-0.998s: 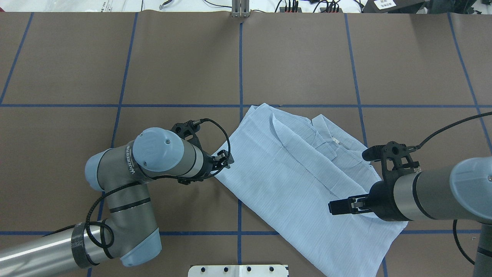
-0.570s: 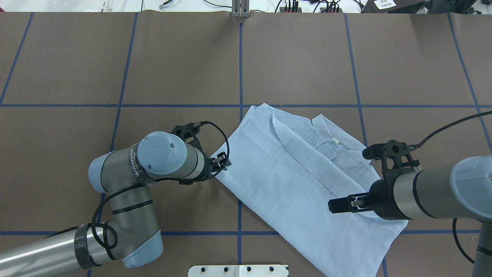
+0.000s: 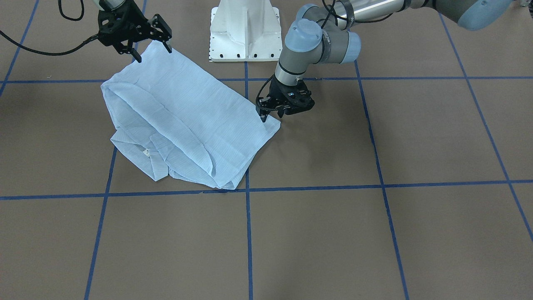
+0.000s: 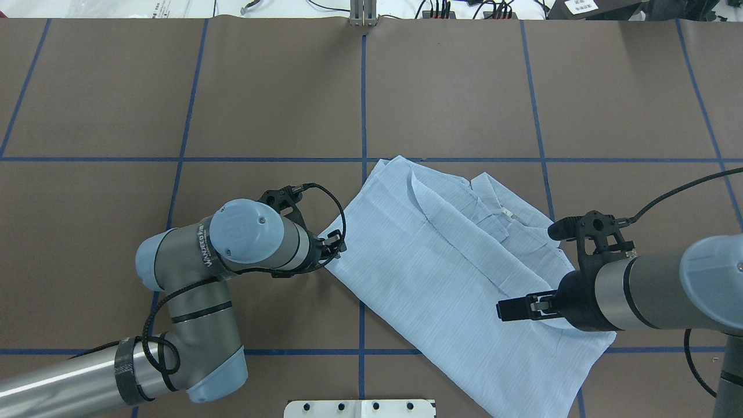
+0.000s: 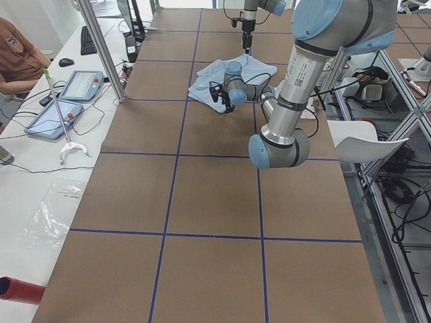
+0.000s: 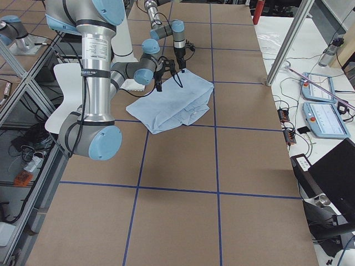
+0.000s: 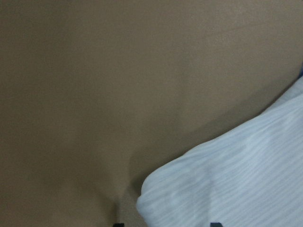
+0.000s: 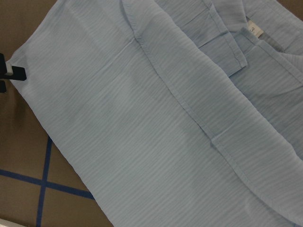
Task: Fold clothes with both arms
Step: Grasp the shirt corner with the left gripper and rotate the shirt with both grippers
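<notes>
Shirt: a pale blue shirt point(image 4: 458, 273) with fine stripes, folded into a long strip, lies flat on the table.
Shirt's place: it lies slantwise, mostly on the robot's right half of the table point(image 4: 261, 87) and crossing the middle line of the blue tape lines point(image 4: 363, 104). The collar point(image 4: 490, 203) is on the long side away from the robot. The near end reaches almost to the white base point(image 3: 245, 29).
Left arm: the left arm point(image 4: 191, 273) bends in from the robot's left, its wrist turned down at the shirt's left corner.
Left pincer: the left pincer point(image 3: 272, 114) points down with its fingers spread. In the left wrist view the two tips sit apart at the lower edge, with the rounded corner of the cloth between them. It has not closed on the cloth. Whether the tips touch the table cannot be told.
Right arm: the right arm point(image 4: 650, 290) reaches in level from the robot's right, over the strip's right edge.
Right pincer: the right pincer point(image 3: 153, 52) hangs over the part of the shirt nearest the base, fingers wide apart, holding nothing. The right wrist view shows mostly striped cloth and folds beneath it.
Beside the table: a person point(image 5: 17, 54) sits at a white bench with two tablets point(image 5: 81, 84).
</notes>
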Motion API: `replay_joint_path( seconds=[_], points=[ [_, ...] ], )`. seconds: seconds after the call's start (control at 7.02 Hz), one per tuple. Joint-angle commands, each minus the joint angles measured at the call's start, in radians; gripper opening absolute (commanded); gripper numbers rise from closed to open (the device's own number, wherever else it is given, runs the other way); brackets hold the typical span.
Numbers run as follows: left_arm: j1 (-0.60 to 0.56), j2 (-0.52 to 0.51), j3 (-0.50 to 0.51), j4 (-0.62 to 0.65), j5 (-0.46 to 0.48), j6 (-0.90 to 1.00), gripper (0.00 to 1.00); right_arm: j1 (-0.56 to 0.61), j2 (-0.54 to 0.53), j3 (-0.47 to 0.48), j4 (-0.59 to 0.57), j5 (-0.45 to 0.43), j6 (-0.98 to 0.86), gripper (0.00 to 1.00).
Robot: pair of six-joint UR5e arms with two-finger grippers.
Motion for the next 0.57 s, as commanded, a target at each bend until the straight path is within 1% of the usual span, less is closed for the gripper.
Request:
replay_joint_path(
  seconds=[0.0,0.14,0.29,0.43],
  points=[
    [0.001,-0.001,0.003,-0.008,-0.001,0.002,0.56,0.002,0.0,0.0,0.0,0.0,-0.001,1.0],
    [0.001,-0.002,0.003,-0.01,-0.001,0.005,0.43,0.006,-0.002,0.001,0.0,0.002,0.0,1.0],
    [0.001,-0.004,0.003,-0.01,-0.003,0.007,0.23,0.009,-0.003,0.001,0.0,0.002,-0.001,1.0],
    [-0.001,-0.01,0.001,-0.011,-0.003,0.004,0.0,0.012,-0.003,0.001,0.0,0.003,-0.001,1.0]
  ],
)
